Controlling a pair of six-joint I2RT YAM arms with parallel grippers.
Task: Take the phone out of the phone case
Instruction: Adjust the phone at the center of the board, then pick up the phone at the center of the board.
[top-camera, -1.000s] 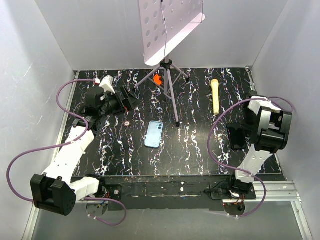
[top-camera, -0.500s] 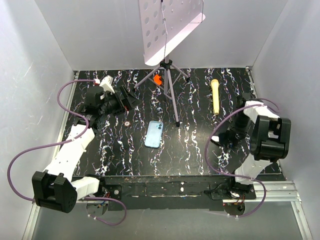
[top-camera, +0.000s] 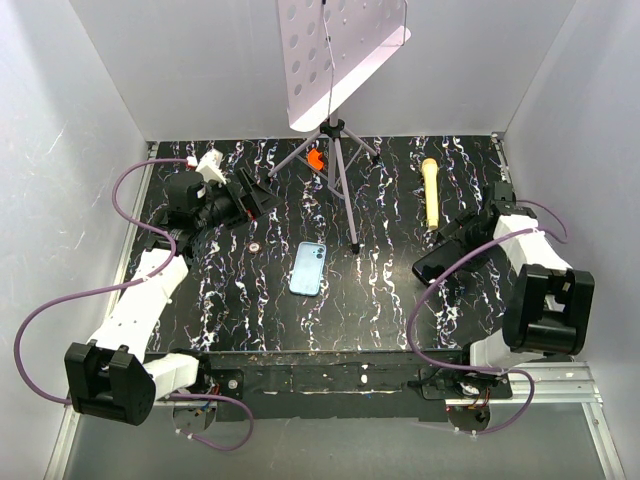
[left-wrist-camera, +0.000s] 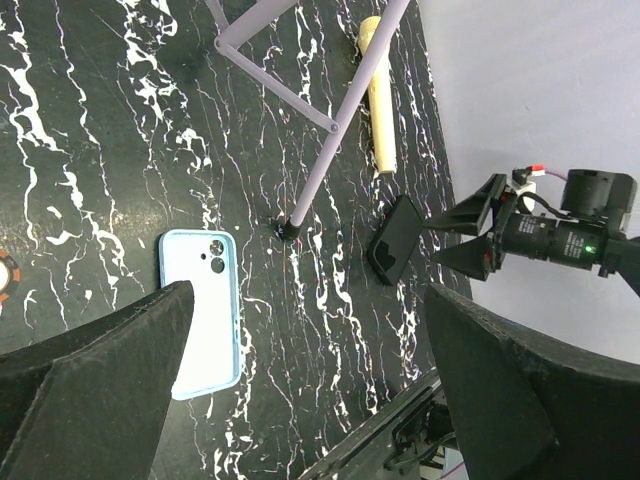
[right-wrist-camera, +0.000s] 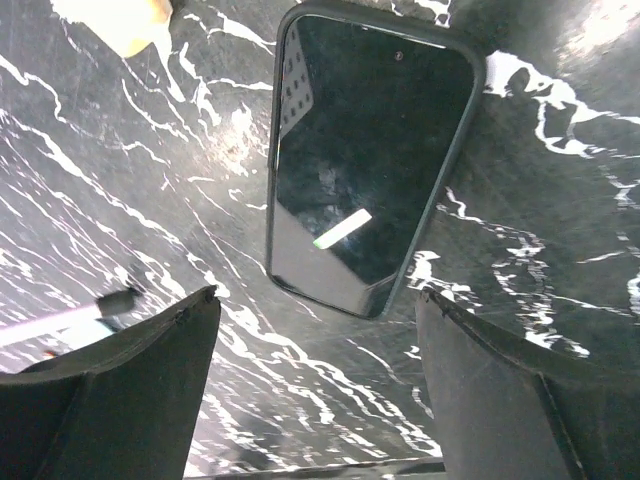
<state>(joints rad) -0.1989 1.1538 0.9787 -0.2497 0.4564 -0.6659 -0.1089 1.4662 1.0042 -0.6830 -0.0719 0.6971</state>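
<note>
The light blue phone case (top-camera: 308, 268) lies flat in the middle of the table, back up, with its camera cutout at the far end; it also shows in the left wrist view (left-wrist-camera: 200, 310). The phone (top-camera: 432, 265), dark and glossy, lies screen-up on the table to the right, apart from the case (right-wrist-camera: 370, 160) (left-wrist-camera: 393, 240). My right gripper (top-camera: 462, 238) (right-wrist-camera: 315, 300) is open just behind the phone's near end, touching nothing. My left gripper (top-camera: 255, 195) (left-wrist-camera: 308, 290) hangs open at the far left, well away from both.
A music stand's tripod (top-camera: 335, 150) stands at the back centre, one leg reaching down near the case. A yellow cylinder (top-camera: 430, 190) lies at the back right. An orange piece (top-camera: 315, 158) sits under the tripod and a small disc (top-camera: 254, 243) left of the case. White walls close three sides.
My right gripper has opened and its arm has swung up and leftward; the phone it carried now lies on the table. The left arm and the case have barely moved.
</note>
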